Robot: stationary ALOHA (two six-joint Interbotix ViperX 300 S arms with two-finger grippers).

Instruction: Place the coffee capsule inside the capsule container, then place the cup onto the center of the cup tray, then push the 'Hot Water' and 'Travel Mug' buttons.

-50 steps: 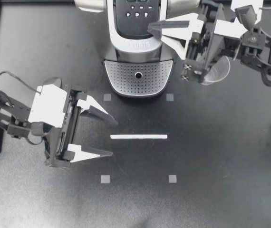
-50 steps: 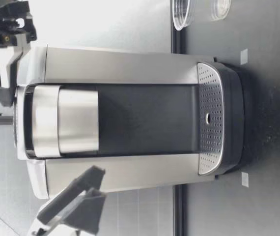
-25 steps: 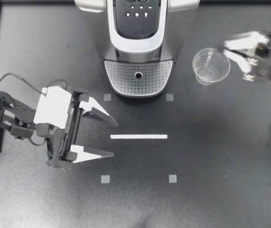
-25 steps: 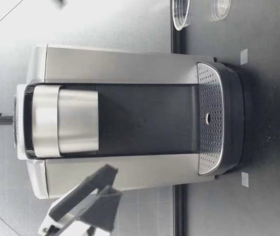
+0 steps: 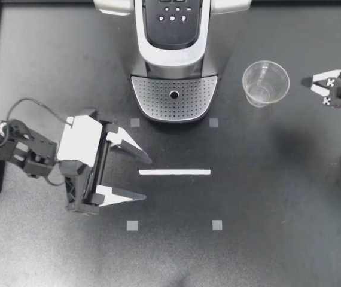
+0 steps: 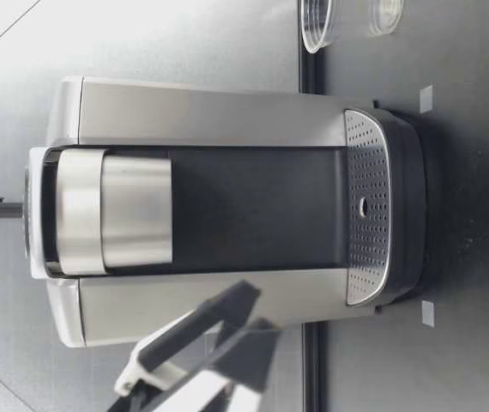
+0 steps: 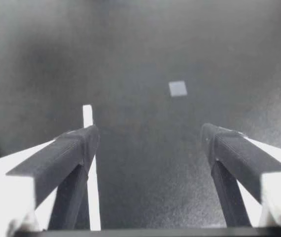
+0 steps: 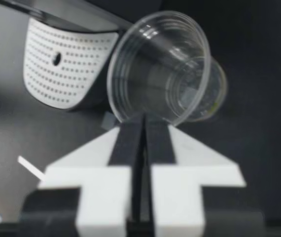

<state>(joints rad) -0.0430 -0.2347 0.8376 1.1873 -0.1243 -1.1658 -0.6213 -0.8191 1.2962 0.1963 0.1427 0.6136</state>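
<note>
Black matte table (image 5: 278,197) with a brushed-metal coffee machine (image 5: 173,57), two grippers and one clear cup.
The machine stands at the table's far edge, its rounded, perforated metal cup tray (image 5: 152,98) at the front. My left gripper (image 5: 146,178), white plates with dark wedge-shaped fingers, has its jaws spread wide and grips nothing; a white tape strip (image 5: 174,172) lies just ahead of it. My right gripper (image 5: 306,82) has its jaws pressed together, holding nothing, tips pointing at the cup (image 5: 265,83) nearby. That tapered, transparent plastic cup stands upright on the table beside the machine, off the tray.
</note>
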